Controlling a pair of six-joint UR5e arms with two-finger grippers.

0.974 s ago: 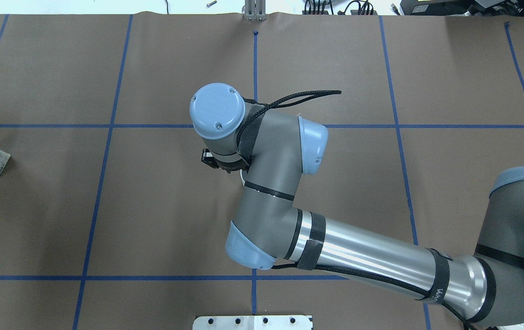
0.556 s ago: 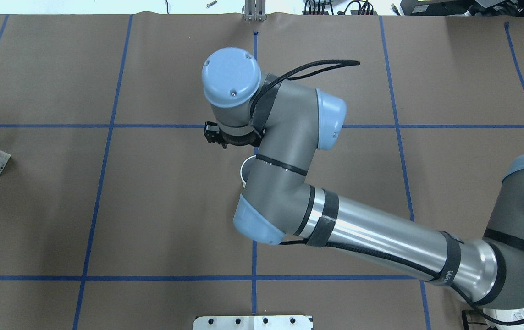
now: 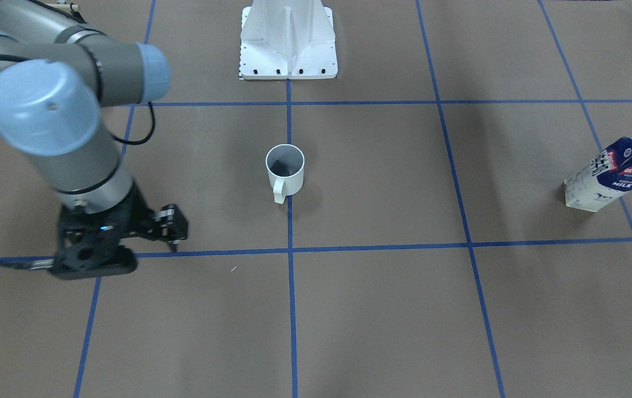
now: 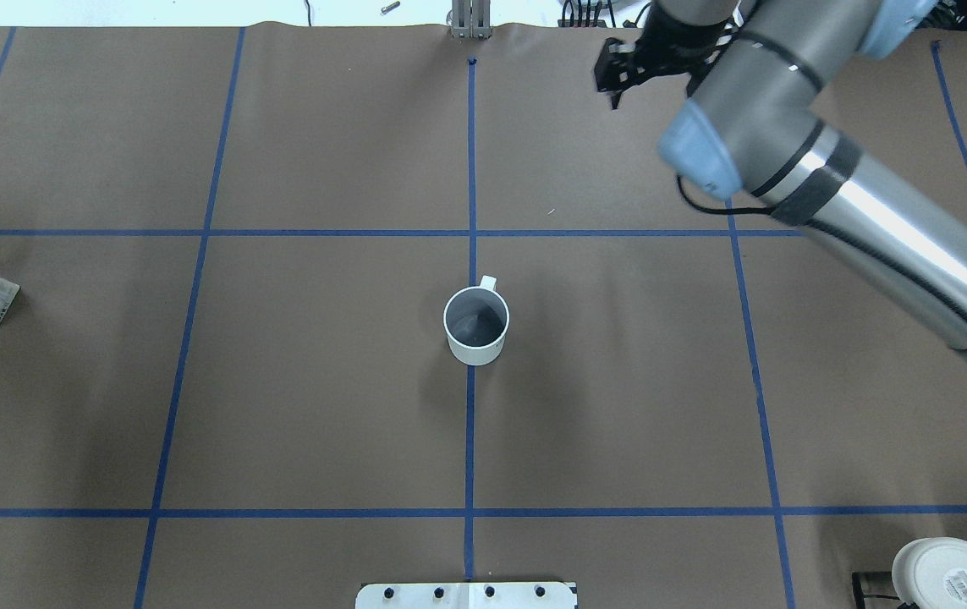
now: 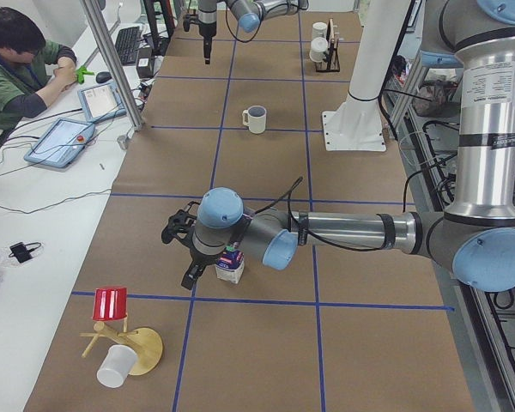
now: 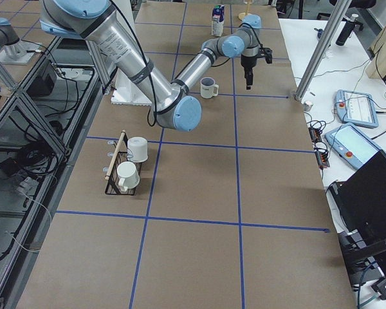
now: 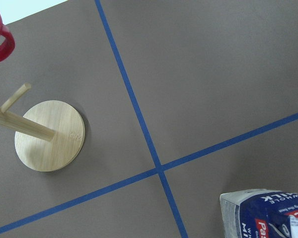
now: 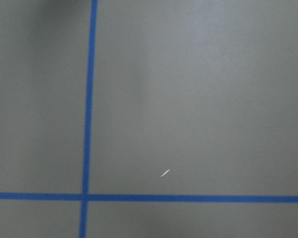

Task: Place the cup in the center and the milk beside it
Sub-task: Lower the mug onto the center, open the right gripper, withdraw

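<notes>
Our right gripper (image 3: 169,229): empty, aperture unclear, plain white cylindrical mug (image 3: 285,171) well clear. Left gripper (image 5: 191,273) near navy-and-white milk carton (image 5: 232,268); we can't tell its state.

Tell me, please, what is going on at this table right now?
The cup stands upright on the tape line at the center, with nothing gripping it. The right gripper hangs empty, well clear of the cup. The milk stands at the robot's left end of the table, far from the cup; the left gripper is near it but not on it.
</notes>
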